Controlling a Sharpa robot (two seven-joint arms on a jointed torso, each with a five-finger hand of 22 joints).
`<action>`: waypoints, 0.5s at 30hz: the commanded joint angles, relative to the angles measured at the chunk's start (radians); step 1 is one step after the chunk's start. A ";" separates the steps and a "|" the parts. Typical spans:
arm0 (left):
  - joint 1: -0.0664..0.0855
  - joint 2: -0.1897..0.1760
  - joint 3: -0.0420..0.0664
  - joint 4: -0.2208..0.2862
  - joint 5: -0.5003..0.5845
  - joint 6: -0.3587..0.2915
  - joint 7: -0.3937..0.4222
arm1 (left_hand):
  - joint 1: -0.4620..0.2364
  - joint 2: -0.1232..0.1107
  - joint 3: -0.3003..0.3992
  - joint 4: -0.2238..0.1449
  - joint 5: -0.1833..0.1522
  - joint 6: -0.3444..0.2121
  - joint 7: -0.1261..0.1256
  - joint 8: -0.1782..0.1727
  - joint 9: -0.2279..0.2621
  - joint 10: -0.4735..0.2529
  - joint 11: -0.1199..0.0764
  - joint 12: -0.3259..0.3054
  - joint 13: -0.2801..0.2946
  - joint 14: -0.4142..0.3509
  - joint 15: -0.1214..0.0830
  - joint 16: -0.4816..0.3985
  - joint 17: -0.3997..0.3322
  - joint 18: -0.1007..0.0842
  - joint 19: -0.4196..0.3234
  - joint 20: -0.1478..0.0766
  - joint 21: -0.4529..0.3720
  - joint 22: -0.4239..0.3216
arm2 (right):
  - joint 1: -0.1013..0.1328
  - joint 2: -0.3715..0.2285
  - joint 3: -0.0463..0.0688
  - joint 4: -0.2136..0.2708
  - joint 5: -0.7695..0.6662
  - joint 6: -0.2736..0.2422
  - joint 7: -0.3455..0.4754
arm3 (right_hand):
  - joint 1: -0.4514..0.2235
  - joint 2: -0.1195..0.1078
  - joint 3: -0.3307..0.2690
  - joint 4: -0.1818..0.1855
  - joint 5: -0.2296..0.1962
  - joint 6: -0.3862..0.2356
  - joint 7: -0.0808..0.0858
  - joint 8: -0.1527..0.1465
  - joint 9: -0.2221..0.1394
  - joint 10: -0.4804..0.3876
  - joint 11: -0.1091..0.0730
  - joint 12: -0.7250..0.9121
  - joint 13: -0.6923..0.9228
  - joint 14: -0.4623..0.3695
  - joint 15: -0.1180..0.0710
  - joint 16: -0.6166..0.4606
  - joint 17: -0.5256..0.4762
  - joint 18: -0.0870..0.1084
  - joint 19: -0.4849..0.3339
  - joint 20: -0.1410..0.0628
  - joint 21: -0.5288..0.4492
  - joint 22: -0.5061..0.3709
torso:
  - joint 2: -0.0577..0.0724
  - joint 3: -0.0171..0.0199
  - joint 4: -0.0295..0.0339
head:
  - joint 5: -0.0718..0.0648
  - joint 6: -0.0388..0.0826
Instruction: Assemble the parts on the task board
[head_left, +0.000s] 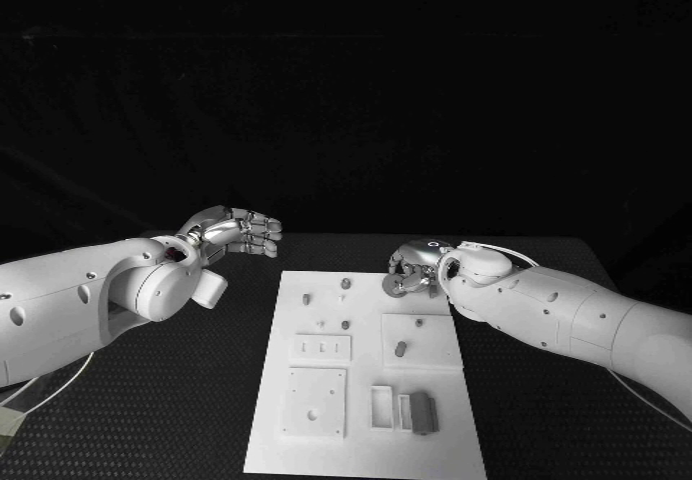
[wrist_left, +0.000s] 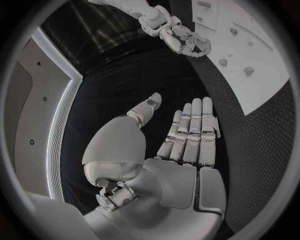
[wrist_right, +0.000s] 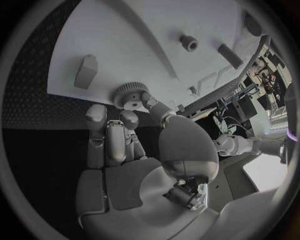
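The white task board (head_left: 433, 440) lies in the middle of the black table. My right hand (head_left: 414, 266) rests at the board's far right corner and pinches a small grey toothed gear (head_left: 395, 287) between thumb and fingers; the right wrist view shows that gear (wrist_right: 131, 93) at the fingertips, just at the board's edge (wrist_right: 125, 30). Small grey parts (head_left: 345, 284) stand on the board's far half, and a grey block (head_left: 420, 411) lies near its front. My left hand (head_left: 238, 232) is raised off the board's far left corner; its fingers (wrist_left: 190, 132) are stretched out and hold nothing.
Two square white plates (head_left: 315, 401) and a small white frame (head_left: 382, 406) sit on the board's near half. A peg (wrist_right: 189, 43) and an upright grey part (wrist_right: 85, 71) stand on the board close to my right hand. Black table (head_left: 173, 400) surrounds the board.
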 joint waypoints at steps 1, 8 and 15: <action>0.001 0.001 0.001 0.003 -0.002 0.011 0.012 | -0.001 0.001 -0.001 -0.001 -0.004 -0.003 0.016 -0.003 0.000 -0.007 0.003 -0.004 -0.001 0.002 0.005 -0.004 0.001 0.013 -0.006 -0.001 -0.006 0.000 | -0.013 -0.004 -0.008 -0.004 -0.035 0.024 -0.019 | 0.024 -0.002 0.011 0.000 0.002 0.074 0.009 0.027 0.048 0.000 -0.008 0.000 0.001 0.003 -0.006 -0.002 0.005 0.116 -0.001 0.002 0.005 0.020 | 0.001 0.0005 0.0000 | -0.002 -0.001; 0.001 0.000 0.001 0.004 -0.002 0.011 0.011 | -0.001 0.001 -0.001 -0.001 -0.004 -0.003 0.016 -0.003 0.000 -0.006 0.003 -0.004 -0.001 0.002 0.005 -0.004 0.001 0.013 -0.006 -0.001 -0.006 0.000 | -0.013 -0.006 -0.008 0.001 -0.061 -0.041 -0.023 | 0.022 -0.015 0.024 0.010 0.002 0.087 0.005 0.033 0.051 0.004 -0.011 0.004 0.000 0.006 -0.009 -0.001 0.007 0.116 0.003 0.001 0.007 0.018 | 0.001 0.0007 0.0004 | -0.004 0.000; 0.001 -0.001 0.001 0.004 -0.002 0.012 0.010 | -0.001 0.001 -0.001 -0.001 -0.004 -0.003 0.016 -0.003 0.000 -0.006 0.003 -0.004 -0.001 0.002 0.005 -0.004 0.002 0.013 -0.006 -0.001 -0.006 0.000 | -0.013 -0.010 -0.008 0.006 -0.070 -0.081 -0.024 | 0.013 -0.026 0.027 0.020 0.002 0.093 0.003 0.035 0.053 0.002 -0.014 -0.002 -0.006 0.005 -0.011 -0.003 0.003 0.116 0.004 0.002 0.007 0.017 | 0.000 0.0011 0.0001 | -0.005 -0.001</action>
